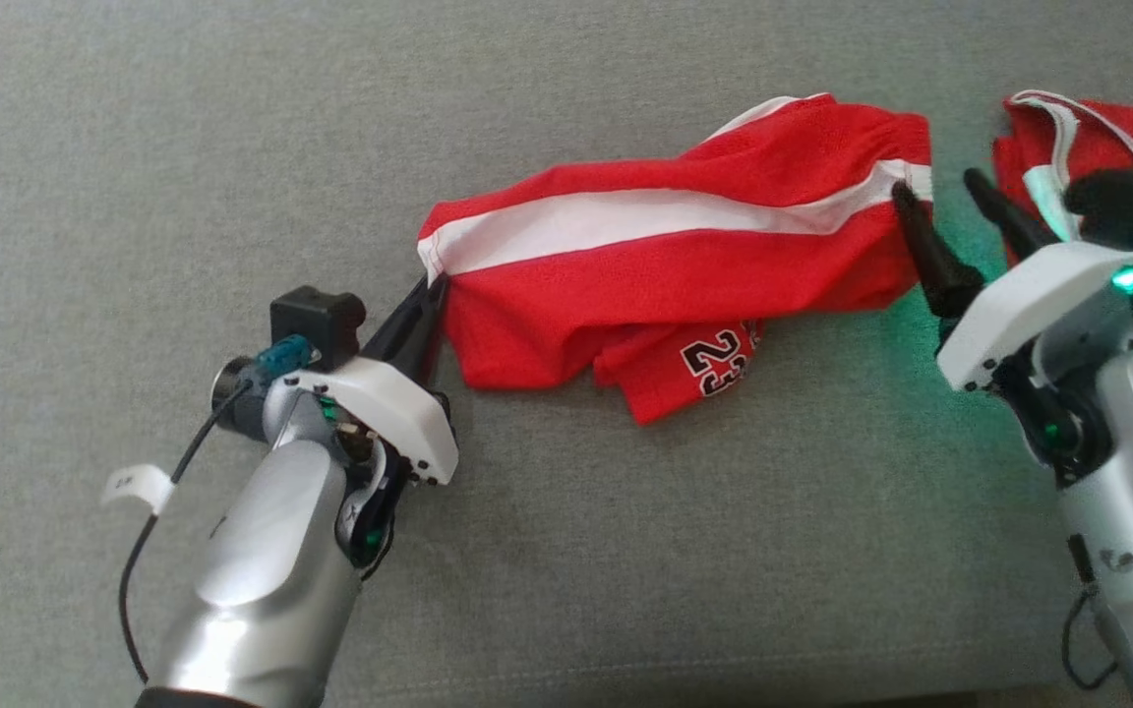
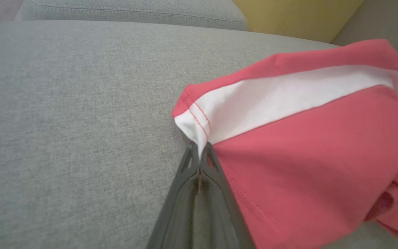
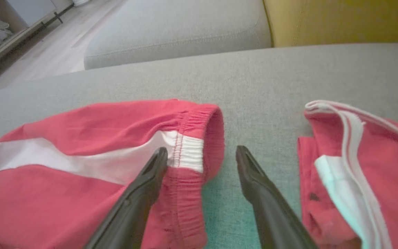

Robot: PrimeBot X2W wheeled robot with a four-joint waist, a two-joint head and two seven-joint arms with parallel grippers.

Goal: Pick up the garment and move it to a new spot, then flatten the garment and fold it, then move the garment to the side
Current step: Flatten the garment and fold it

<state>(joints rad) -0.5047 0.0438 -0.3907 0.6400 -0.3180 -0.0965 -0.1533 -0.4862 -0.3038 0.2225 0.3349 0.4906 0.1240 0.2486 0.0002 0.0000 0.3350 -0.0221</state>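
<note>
The garment [image 1: 665, 261] is a pair of red shorts with a white side stripe and a black "23", lying crumpled on the grey cushion [image 1: 232, 147]. My left gripper [image 1: 434, 290] is shut on the hem corner at the garment's left end; the left wrist view shows the white hem [image 2: 193, 129] pinched between my fingertips. At the garment's right end my right gripper [image 1: 935, 187] is open over the elastic waistband [image 3: 192, 152]. One finger [image 3: 150, 176] rests on the cloth and the other finger [image 3: 250, 173] is over bare cushion.
A second red and white garment [image 1: 1088, 147] lies at the far right, just beyond my right gripper. A yellow cushion [image 3: 340, 20] and another grey seat [image 3: 185, 31] stand at the back. Floor [image 3: 47, 45] and a shelf lie far left.
</note>
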